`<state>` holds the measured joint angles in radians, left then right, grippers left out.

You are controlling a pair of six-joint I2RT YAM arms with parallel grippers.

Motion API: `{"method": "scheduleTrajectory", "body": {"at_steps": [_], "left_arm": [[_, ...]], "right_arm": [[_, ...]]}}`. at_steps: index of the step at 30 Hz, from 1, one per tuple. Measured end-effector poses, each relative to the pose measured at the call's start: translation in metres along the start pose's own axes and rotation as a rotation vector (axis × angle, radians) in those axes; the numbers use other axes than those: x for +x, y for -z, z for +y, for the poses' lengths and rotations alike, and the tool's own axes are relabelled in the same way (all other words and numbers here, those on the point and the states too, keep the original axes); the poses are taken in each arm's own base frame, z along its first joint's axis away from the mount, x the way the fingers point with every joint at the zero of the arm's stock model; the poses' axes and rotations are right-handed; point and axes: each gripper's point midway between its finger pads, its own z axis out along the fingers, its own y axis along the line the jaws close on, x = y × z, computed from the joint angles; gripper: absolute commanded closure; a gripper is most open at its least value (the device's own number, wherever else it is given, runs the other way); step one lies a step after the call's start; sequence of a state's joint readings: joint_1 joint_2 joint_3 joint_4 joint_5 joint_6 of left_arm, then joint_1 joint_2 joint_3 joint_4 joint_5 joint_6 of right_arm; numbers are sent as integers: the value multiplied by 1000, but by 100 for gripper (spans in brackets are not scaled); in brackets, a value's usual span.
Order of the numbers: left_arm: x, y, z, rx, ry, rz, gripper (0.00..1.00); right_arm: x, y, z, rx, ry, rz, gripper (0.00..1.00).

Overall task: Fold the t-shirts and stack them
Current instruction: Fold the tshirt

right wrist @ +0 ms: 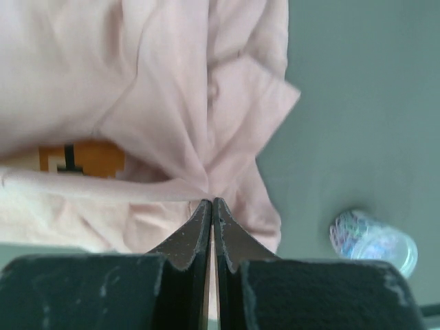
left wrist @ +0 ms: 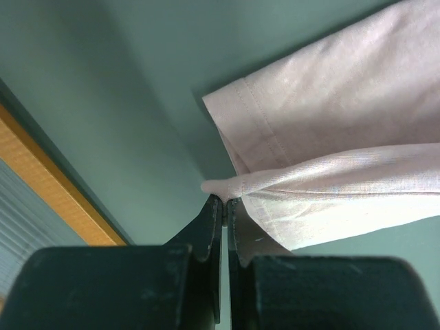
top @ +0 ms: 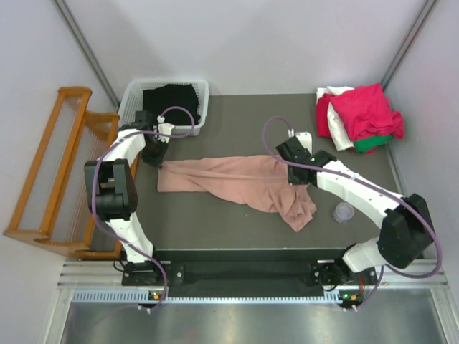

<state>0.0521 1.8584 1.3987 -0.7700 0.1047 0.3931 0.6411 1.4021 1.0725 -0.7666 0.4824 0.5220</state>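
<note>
Dark grey worktop point(top: 215, 229), and the pink t-shirt point(top: 229, 179) lies stretched across mid-frame. At its left end the left tool point(left wrist: 225, 201) is clamped on a pinch of cloth beside the sleeve hem. At its right end the right tool point(right wrist: 212, 203) is clamped on bunched fabric. Upper right, a heap of shirts point(top: 366, 111): crimson, white, green.

Pink shirt point(top: 237, 179) lies mid-table as a long rumpled band L to R, unfolded, R end bunched twd near edge. L sleeve hem pinched in left gripper point(left wrist: 225, 199); R folds pinched in right gripper point(right wrist: 212, 201). Orange pixel print point(right wrist: 79, 157) shows betw folds. Far R corner: crimson shirt point(top: 366, 111) heaped on white shirt point(top: 337, 132), green shirt point(top: 373, 143) under its near edge.
</note>
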Motion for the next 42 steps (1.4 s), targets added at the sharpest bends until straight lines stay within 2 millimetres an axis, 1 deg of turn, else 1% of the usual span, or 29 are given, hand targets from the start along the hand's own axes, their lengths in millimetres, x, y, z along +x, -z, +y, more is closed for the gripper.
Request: {"method": "scheduleTrajectory", "body": {"at_steps": [3,5,9,11,13,17,19,20,23,24,26,27,30,31,33,34,35,37,40,41,42], "left_arm": [[-2,-1,1,-5,-2,-9,100],[1,-3,1,-7,-2,-4,100],[6,-6,1,-10,-1,8,100],[5,-6,2,-15,-1,4,99],[3,-6,3,-20,-1,-2,96],[-1,-7,6,-33,-1,-16,94],[-2,-7,6,-36,0,-21,92],[-3,-8,7,-37,0,-22,85],[0,-14,8,-38,3,-9,75],[1,-16,8,-39,4,-2,64],[4,-20,10,-48,1,9,48],[6,-22,11,-55,-2,14,35],[15,-25,16,-88,-1,39,29],[17,-26,16,-91,-1,44,23],[21,-26,17,-102,-5,56,21],[23,-25,18,-109,-8,60,18],[24,-23,19,-114,-8,60,17],[22,-14,21,-133,-18,48,16],[16,1,24,-157,-22,13,16],[13,8,24,-163,-24,-3,16],[11,16,24,-170,-24,-18,16]], "right_arm": [[-19,-13,-1,11,-17,-8,100],[-34,-22,0,16,-21,-16,100],[-59,-40,11,12,-18,-30,100],[-64,-49,14,10,-17,-25,100],[-65,-57,17,11,-13,-15,100],[-60,-71,20,21,3,11,100],[-57,-77,19,27,11,26,100],[-56,-80,19,29,12,29,100],[-55,-84,16,36,14,38,100],[-55,-85,15,37,13,38,100],[-57,-85,14,38,16,35,100],[-59,-86,14,39,15,33,100],[-73,-88,17,36,13,13,100],[-77,-89,18,35,12,7,100],[-86,-92,19,33,5,-3,100],[-91,-93,19,31,0,-9,100],[-94,-94,18,29,-5,-12,100],[-104,-95,17,25,-14,-20,100],[-114,-97,18,13,-20,-26,76],[-115,-98,20,8,-19,-28,62],[-115,-98,20,5,-17,-27,54]]}}
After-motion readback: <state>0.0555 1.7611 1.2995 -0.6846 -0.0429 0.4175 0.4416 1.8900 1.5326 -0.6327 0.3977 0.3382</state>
